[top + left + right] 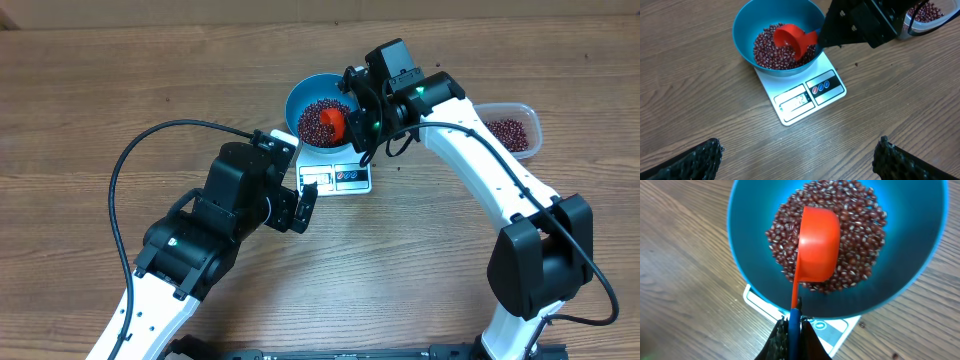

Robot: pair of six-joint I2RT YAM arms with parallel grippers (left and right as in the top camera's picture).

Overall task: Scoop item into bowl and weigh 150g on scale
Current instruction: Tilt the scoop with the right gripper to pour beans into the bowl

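The blue bowl [300, 98] [745, 35] [920, 255] stands on the white scale [337, 177] [805, 97] [756, 302] and holds a heap of red-brown beans [316, 121] [767, 50] [860, 235]. An orange scoop [333, 124] [790, 40] [817, 245] with a blue handle is turned over above the beans inside the bowl. My right gripper [357, 118] [794, 327] is shut on the scoop's handle at the bowl's rim. My left gripper [303, 207] [799, 160] hangs open over bare wood in front of the scale, holding nothing.
A clear plastic tub [512, 130] [925, 12] with more beans sits to the right of the scale, behind the right arm. A few stray beans [856, 63] lie on the wooden table [80, 120] near the scale.
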